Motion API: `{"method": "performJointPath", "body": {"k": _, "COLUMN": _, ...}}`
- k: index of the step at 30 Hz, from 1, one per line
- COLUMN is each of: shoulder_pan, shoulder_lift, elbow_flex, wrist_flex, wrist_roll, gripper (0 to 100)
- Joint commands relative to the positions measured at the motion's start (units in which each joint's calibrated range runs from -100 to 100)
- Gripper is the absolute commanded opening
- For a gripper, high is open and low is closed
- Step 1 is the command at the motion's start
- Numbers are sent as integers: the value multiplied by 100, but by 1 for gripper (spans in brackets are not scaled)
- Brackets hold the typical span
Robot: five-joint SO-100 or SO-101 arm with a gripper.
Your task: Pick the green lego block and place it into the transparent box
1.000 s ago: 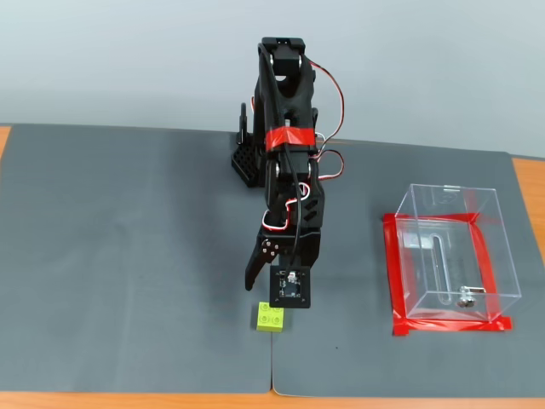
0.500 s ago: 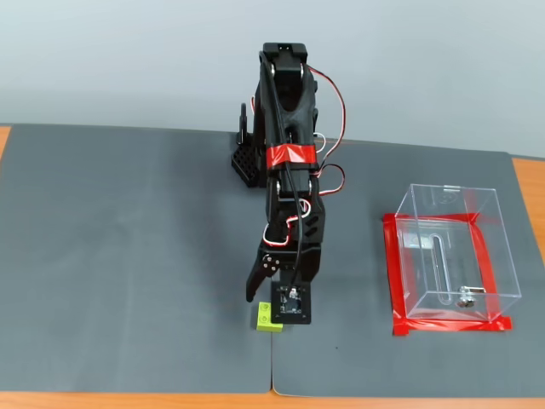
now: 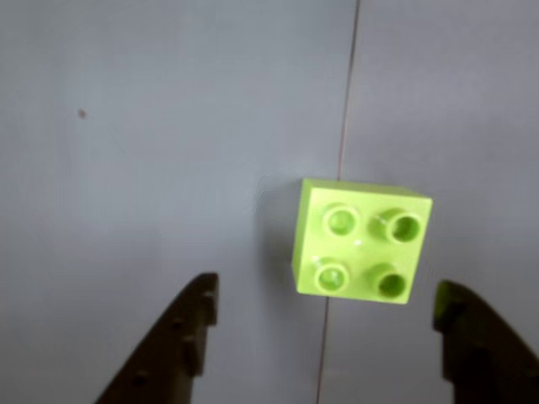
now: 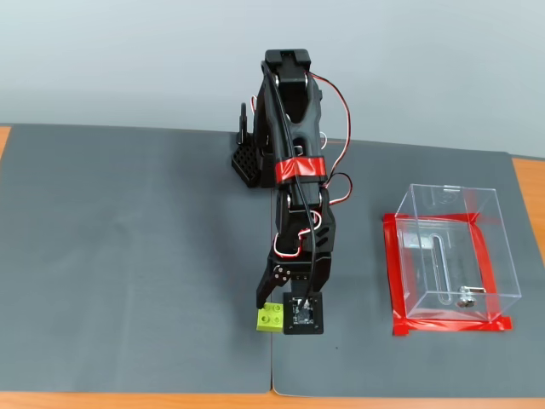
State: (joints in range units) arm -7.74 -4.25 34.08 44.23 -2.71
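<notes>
The green lego block (image 3: 362,251) lies studs up on the grey mat, right on the seam between two mat pieces. The two dark fingers of my open gripper (image 3: 327,290) reach in from the bottom edge of the wrist view, one on each side of the block, and neither touches it. In the fixed view the gripper (image 4: 277,305) hangs low over the block (image 4: 271,317), and the wrist camera module hides one finger. The transparent box (image 4: 502,256) stands empty at the right, with red tape (image 4: 396,273) around its base.
Two grey mats meet at a seam (image 4: 272,371) that runs toward the front edge. Orange table wood (image 4: 128,400) shows along the front and the sides. The arm's base (image 4: 245,162) stands at the back centre. A pale wall rises behind.
The arm has stretched forward and lowered. The gripper moved closer to the block, but the open fingers are not yet down around it. The block and the box have not moved.
</notes>
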Motion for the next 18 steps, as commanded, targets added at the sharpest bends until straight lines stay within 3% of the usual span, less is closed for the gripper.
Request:
{"method": "performJointPath", "body": {"k": 1, "shoulder_pan": 54, "shoulder_lift": -29, "elbow_flex": -256, "wrist_flex": -74, "wrist_roll": 29, "gripper": 30}}
{"method": "performJointPath", "body": {"k": 18, "shoulder_pan": 196, "shoulder_lift": 438, "elbow_flex": -301, "wrist_flex": -248, "wrist_roll": 44, "gripper": 30}}
